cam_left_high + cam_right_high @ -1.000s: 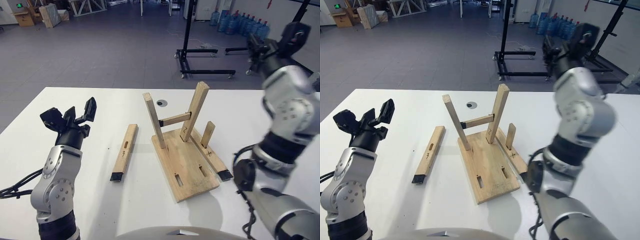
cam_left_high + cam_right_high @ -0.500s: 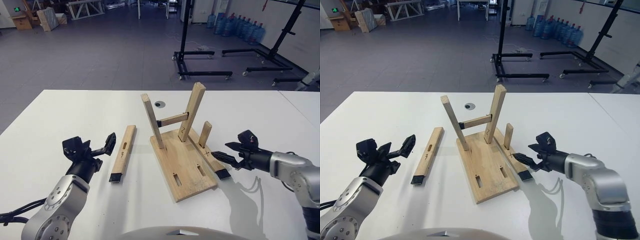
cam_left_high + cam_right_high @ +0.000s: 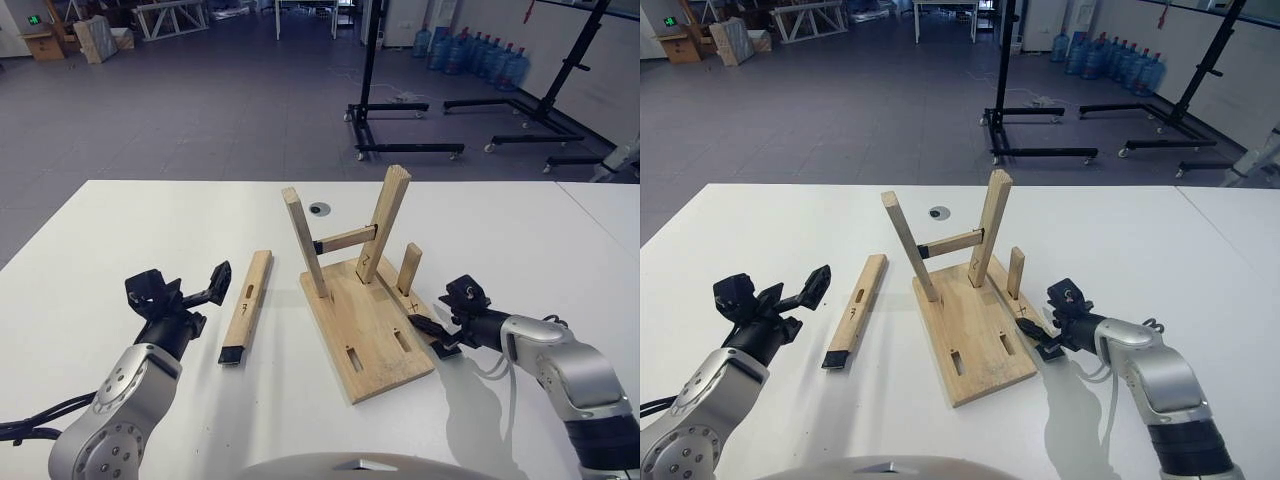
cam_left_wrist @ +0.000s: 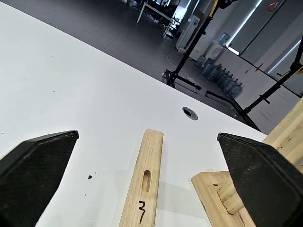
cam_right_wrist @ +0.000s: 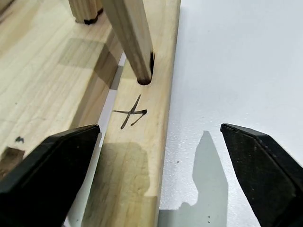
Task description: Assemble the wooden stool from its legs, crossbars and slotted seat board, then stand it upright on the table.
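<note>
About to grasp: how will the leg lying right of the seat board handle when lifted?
The leg looks like a rigid, flat-sided wooden bar, so it probably won't flex or roll. The short crossbar standing in its slot may shift the balance or slip out.

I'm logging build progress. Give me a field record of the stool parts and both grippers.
seat board: flat on table
upright legs: two in the board, crossbar between
loose leg: flat, left of board
right leg: flat beside board, short crossbar standing in it
left gripper: open, near loose leg
right gripper: open, at right leg's dark end
</note>
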### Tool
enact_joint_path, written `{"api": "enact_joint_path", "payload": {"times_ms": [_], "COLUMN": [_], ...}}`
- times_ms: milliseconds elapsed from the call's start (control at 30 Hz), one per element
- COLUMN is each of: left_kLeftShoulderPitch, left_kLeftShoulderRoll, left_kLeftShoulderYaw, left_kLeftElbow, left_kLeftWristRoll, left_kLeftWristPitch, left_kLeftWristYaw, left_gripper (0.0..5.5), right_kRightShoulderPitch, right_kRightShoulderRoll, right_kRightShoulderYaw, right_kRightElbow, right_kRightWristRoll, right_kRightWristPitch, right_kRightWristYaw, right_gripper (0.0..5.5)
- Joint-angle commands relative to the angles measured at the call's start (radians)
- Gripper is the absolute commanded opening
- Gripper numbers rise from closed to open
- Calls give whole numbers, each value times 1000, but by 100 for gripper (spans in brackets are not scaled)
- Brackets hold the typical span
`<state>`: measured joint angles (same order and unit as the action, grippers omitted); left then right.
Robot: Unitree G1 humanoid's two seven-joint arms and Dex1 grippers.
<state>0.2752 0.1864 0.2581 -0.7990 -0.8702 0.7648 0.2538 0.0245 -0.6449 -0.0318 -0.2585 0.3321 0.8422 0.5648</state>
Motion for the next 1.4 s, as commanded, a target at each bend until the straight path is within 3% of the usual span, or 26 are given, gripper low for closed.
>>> {"api": "enact_joint_path", "payload": {"times_ms": [33, 233, 733, 967, 1100, 1200, 1300, 1400], "left_kLeftShoulderPitch": [-15, -14, -25, -51, -178, -293, -348, -376], "left_kLeftShoulderRoll": [-7, -26, -36, 0, 119, 245, 398, 458], "left_kLeftShoulderYaw": [-9, -19, -26, -7, 113, 216, 293, 261], "left_kLeftElbow": [16, 20, 39, 60, 162, 224, 231, 263], "left_kLeftWristRoll": [11, 25, 44, 35, -96, -309, -620, -777], "left_kLeftWristPitch": [1, -11, -21, -9, 1, 33, 76, 97], "left_kLeftWristYaw": [11, 9, -11, -53, -183, -290, -424, -500], "left_gripper": [540, 540, 540, 540, 540, 540, 540, 540], "right_kRightShoulderPitch": [-1, 11, 33, 24, -115, -300, -417, -439], "right_kRightShoulderRoll": [-4, -20, -19, -12, -11, -34, -43, -3], "right_kRightShoulderYaw": [33, 101, 90, -39, -262, -436, -482, -452], "right_kRightElbow": [14, -19, 58, 139, 339, 437, 292, 61], "right_kRightWristRoll": [-41, -117, -144, -46, 73, 213, 435, 705], "right_kRightWristPitch": [-35, -74, -104, -136, -180, -185, -66, 86], "right_kRightWristYaw": [-8, -17, -21, 52, 64, 77, 178, 207], "right_gripper": [470, 470, 218, 206, 205, 205, 205, 205]}}
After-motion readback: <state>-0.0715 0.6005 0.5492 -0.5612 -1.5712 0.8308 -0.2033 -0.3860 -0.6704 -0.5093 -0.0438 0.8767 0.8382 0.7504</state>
